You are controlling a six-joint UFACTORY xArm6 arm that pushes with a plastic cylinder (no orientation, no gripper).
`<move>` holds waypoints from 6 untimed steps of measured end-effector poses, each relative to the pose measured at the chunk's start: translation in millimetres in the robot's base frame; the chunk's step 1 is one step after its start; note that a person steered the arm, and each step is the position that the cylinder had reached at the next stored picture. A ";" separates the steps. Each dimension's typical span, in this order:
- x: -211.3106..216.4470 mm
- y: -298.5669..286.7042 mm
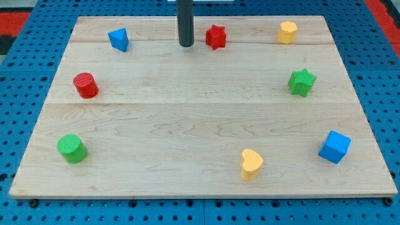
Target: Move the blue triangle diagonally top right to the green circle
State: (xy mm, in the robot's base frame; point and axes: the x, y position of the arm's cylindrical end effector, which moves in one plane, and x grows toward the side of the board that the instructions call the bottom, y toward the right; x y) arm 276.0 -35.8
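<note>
The blue triangle [119, 39] sits near the view's top left of the wooden board [200, 125]. The green circle [72, 148] sits at the view's bottom left, far below the triangle. My tip [185, 45] is at the top middle of the board, to the right of the blue triangle and just left of the red star [215, 37]. It touches neither block.
A red circle [85, 85] lies at the left between the triangle and the green circle. A yellow hexagon [287, 32] is at the top right, a green star [302, 82] at the right, a blue cube [335, 147] at the bottom right, a yellow heart [251, 164] at the bottom.
</note>
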 end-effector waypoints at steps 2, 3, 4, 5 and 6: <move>-32.7 -114.9; -45.9 -187.0; -24.3 -203.5; -21.1 -133.6; 18.6 -105.8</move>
